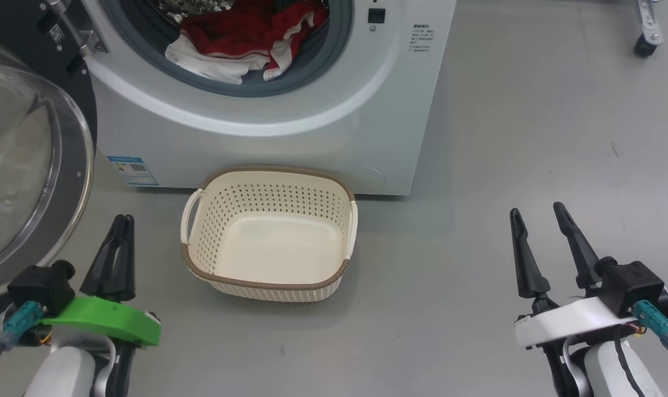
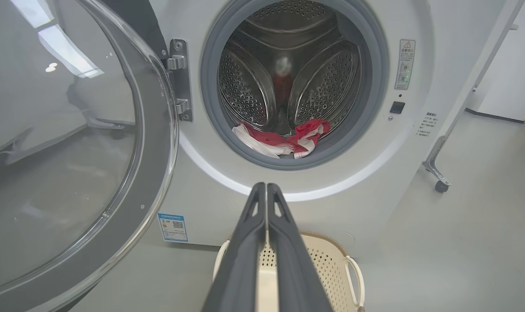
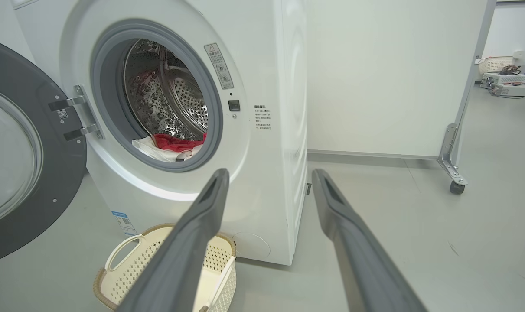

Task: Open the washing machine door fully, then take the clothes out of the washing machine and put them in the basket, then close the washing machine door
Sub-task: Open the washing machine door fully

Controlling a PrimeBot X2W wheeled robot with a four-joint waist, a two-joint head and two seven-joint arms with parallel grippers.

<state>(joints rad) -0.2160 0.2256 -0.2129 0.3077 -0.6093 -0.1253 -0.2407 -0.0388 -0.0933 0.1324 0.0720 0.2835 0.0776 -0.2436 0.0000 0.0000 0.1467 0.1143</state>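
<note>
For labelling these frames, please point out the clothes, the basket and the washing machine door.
clothes (image 1: 229, 36), head view, red fabric of the pile.
basket (image 1: 273, 198), head view, far perforated wall.
washing machine door (image 1: 25, 165), head view, clear glass bowl.

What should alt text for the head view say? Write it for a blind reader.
A white washing machine stands with its door swung open to the left and red-and-white clothes heaped in its opening. An empty cream basket sits before it. The left hand is shut, the right hand open, both empty.
</note>
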